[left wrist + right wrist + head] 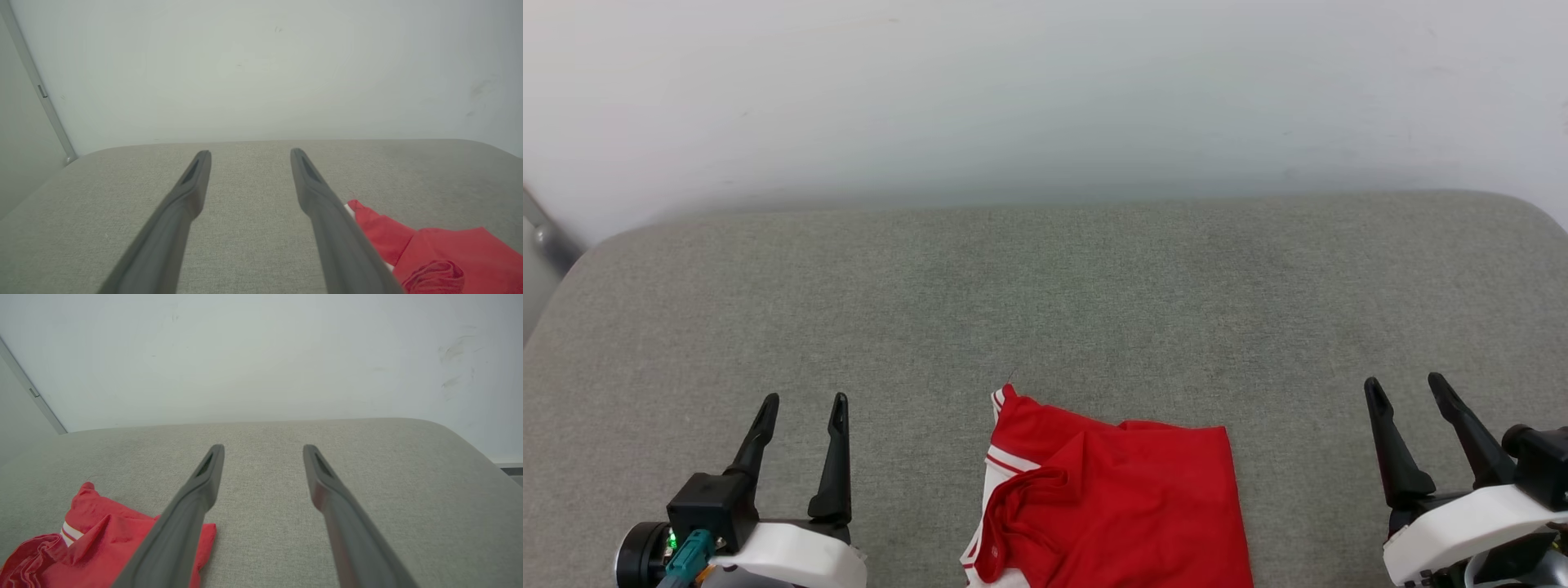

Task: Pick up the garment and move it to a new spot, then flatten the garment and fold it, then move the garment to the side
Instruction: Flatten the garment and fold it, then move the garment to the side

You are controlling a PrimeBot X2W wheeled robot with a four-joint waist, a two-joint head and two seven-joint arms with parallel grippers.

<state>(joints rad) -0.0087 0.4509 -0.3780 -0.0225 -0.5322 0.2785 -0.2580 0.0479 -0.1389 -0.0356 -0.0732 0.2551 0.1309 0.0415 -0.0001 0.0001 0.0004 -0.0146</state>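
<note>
Head view shows the red jersey-style garment with white, red-striped trim (1119, 506) lying loosely folded at the near edge of the grey woven fabric surface (1045, 286), between the two arms. The left gripper (804, 400) stands well to the garment's left, its two dark fingers (836, 457) spread wide and holding nothing. The right gripper (1405, 381), well to its right, is likewise spread wide and empty. A pale wall (1045, 98) rises behind the surface.

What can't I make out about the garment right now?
- Head view: the garment runs off the bottom edge, so its lower part is cut off.
- Left wrist view: a finger of the left gripper covers one side of it.
- Right wrist view: a finger of the right gripper crosses it.
</note>
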